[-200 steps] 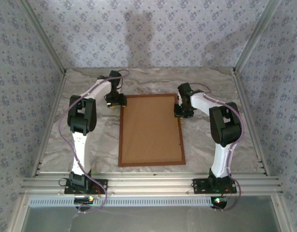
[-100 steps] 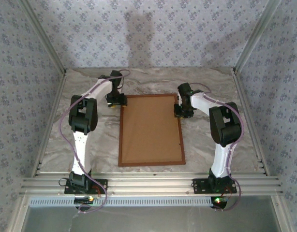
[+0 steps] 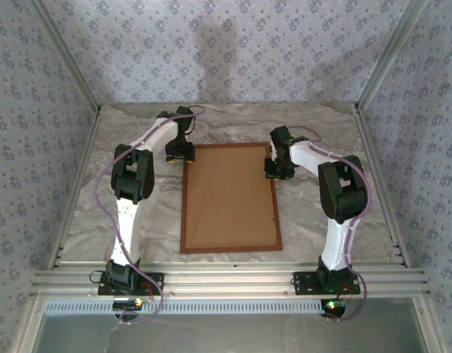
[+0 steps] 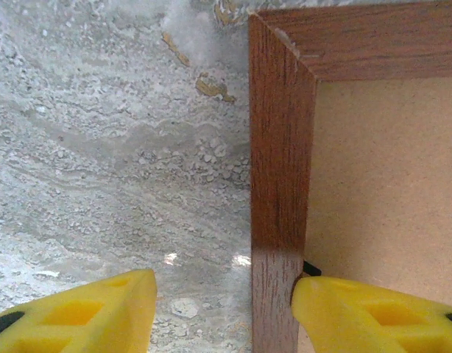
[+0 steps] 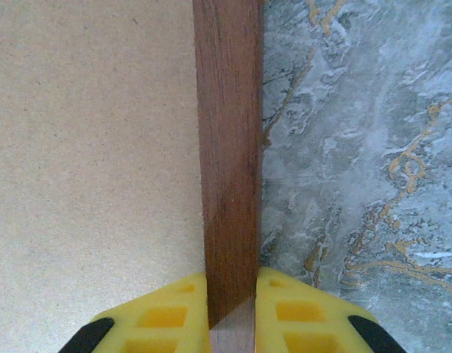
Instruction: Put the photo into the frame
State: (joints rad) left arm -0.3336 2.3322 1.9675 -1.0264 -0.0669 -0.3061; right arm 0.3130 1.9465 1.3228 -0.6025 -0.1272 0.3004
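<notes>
The frame [image 4: 277, 184] lies back-up on the marbled surface [image 4: 101, 147] with its brown backing board [image 3: 230, 198] showing. Its long axis runs away from the arm bases. The right fingers [image 5: 167, 309] are clamped on the right long rail near its far end. The left fingers [image 4: 86, 309] stand apart astride the left rail by the far corner, the inner one closest. Closing there looks like the next move.
</notes>
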